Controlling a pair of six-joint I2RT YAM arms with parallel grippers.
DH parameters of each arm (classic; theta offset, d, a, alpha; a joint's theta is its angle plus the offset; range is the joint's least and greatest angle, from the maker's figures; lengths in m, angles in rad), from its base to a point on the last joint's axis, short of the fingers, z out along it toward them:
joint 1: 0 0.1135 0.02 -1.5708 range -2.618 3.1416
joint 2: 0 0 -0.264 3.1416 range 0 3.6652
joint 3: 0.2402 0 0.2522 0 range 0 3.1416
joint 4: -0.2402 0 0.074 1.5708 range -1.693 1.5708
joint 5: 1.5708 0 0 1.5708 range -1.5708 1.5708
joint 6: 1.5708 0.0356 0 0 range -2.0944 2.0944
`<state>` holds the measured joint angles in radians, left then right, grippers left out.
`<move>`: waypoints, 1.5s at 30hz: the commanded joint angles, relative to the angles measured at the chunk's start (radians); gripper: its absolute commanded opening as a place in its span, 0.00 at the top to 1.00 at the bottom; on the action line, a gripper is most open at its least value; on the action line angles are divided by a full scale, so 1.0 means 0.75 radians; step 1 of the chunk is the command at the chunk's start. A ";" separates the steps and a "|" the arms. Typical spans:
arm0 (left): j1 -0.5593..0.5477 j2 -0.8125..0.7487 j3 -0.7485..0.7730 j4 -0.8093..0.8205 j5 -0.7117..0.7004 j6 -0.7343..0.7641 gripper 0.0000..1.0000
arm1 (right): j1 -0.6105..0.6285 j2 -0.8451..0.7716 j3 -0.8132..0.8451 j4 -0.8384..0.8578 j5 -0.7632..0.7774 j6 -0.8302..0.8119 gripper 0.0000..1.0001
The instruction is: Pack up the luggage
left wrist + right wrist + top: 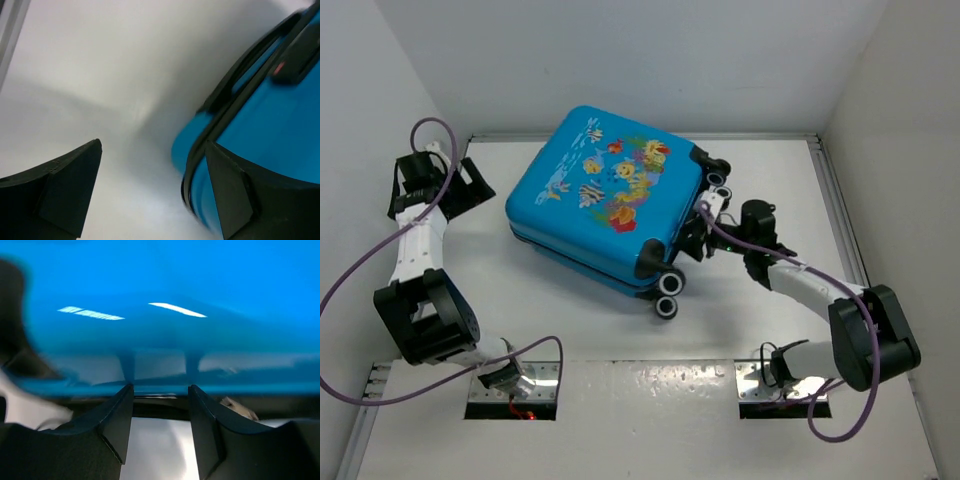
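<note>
- Right gripper (pixel 704 226) (pixel 161 424): jaws partly apart with the luggage's dark edge and bare desk showing between them, tips right at the wheel end of the luggage (pixel 605 195) (pixel 175 280).
- Left gripper (pixel 478 190) (pixel 150 195): jaws spread wide with nothing between them, just beside the luggage's (pixel 270 125) left corner and not touching it.
- The luggage lies flat and shut, fish-print shell up, at the middle of the desk (pixel 570 335) towards the back, between the two arms.
- Its black wheels (pixel 668 305) point to the near right.
</note>
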<state>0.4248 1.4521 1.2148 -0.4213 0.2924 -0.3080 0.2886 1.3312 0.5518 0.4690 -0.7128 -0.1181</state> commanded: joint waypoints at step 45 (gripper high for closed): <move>-0.168 0.154 -0.121 0.102 0.275 -0.007 0.15 | 0.153 0.108 0.309 -0.196 -0.015 -0.008 0.41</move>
<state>0.3206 1.6184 1.1347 -0.3771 0.4313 -0.3222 0.4114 1.3430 0.6792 0.3470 -0.5808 -0.0940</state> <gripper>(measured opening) 0.848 0.599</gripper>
